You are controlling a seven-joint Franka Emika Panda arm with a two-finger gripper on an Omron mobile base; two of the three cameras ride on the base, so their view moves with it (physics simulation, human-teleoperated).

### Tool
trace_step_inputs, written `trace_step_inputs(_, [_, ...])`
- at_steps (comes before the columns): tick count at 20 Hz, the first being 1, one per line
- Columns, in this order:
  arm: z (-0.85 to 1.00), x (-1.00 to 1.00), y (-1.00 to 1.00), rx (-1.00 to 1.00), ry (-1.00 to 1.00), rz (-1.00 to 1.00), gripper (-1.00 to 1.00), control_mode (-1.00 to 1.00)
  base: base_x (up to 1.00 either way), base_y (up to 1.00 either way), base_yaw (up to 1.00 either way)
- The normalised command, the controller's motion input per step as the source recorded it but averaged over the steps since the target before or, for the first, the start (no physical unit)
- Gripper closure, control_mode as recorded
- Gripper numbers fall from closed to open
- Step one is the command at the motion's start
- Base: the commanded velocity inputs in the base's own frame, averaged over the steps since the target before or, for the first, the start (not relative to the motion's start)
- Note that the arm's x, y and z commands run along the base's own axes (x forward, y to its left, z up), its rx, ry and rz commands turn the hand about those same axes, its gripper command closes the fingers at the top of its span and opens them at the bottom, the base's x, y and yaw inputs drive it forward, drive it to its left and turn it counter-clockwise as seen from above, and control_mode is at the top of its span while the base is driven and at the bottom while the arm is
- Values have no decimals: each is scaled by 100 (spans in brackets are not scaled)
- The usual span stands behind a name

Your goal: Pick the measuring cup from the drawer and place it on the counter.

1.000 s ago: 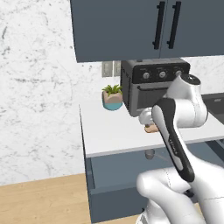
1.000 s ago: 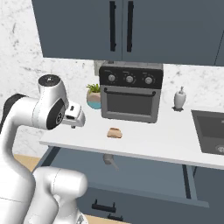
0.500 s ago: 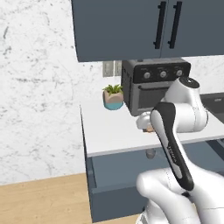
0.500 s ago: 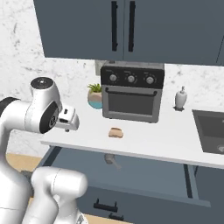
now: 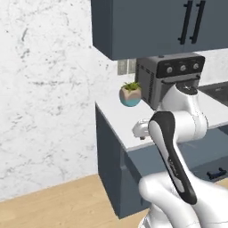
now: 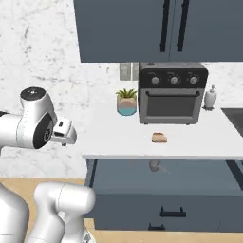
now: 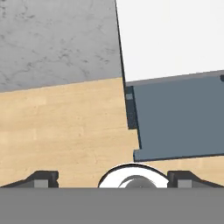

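1. Since the earlier frames, both base views have shifted as a whole, so the base has driven. The gripper (image 6: pixel 65 136), then over the counter's left end, now hangs just off that end, over the floor.
2. In the hand view the two dark fingertips (image 7: pixel 42 179) stand far apart with nothing between them.
3. Below the hand lies a pale wood plank floor (image 7: pixel 61 127), meeting a grey marbled wall (image 7: pixel 57 39).
4. The counter (image 6: pixel 190 147) is a flat white slab with a straight front edge and a square left corner, over slate-blue cabinets.
5. The drawer (image 6: pixel 123 178) is pulled out under the counter's front edge. It is wide, shallow and blue-grey, with a plain flat front and a dark bar handle (image 6: pixel 172 212).
6. The cup (image 6: pixel 154 165), small, round and dark grey with a thin handle, lies inside the drawer near its back, below the counter's front edge and well apart from the gripper.
7. On the counter, a tan bread piece (image 6: pixel 159 137) sits near the front edge. A boxy dark oven (image 6: pixel 173 95) stands at the back, a potted plant (image 6: pixel 126 102) just left of it and a white bottle (image 6: pixel 210 97) just right.
8. A dark sink (image 6: pixel 235 116) is set in at the right end.
9. The counter's left part is bare white between the plant and the front edge.
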Motion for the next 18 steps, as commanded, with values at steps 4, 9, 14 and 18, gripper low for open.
trace_step_inputs(4, [0,0,0,0,0,0,-100,100,-9,46,-80])
trace_step_inputs(9, [0,0,0,0,0,0,-100,100,-28,47,-73])
trace_step_inputs(14, [0,0,0,0,0,0,-100,100,-36,34,-54])
trace_step_inputs(18, [0,0,0,0,0,0,-100,-100,0,0,0])
